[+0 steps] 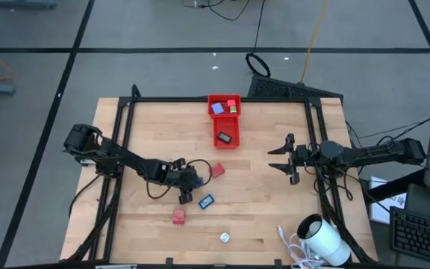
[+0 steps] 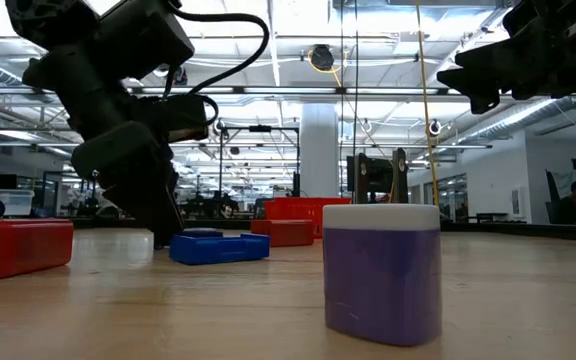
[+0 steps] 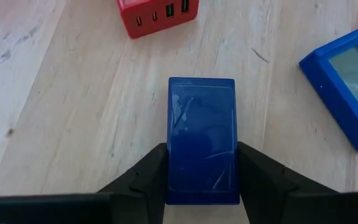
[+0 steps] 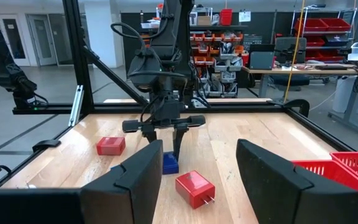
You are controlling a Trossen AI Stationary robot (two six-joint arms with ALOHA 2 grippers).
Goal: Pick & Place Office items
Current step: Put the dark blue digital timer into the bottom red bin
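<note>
Two dark fingers of the left gripper (image 3: 202, 177) press both sides of a smooth dark-blue rectangular plastic block (image 3: 202, 137); the right gripper (image 1: 288, 158), spread apart, hovers empty.

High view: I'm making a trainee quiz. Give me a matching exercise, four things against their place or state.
1 left pincer
2 right pincer
3 red tray
4 white cylinder

A near-right corner
B open, right side, holding nothing
C far edge, middle
D closed on the dark-blue block

Pairs: 1-D; 2-B; 3-C; 4-A
</note>
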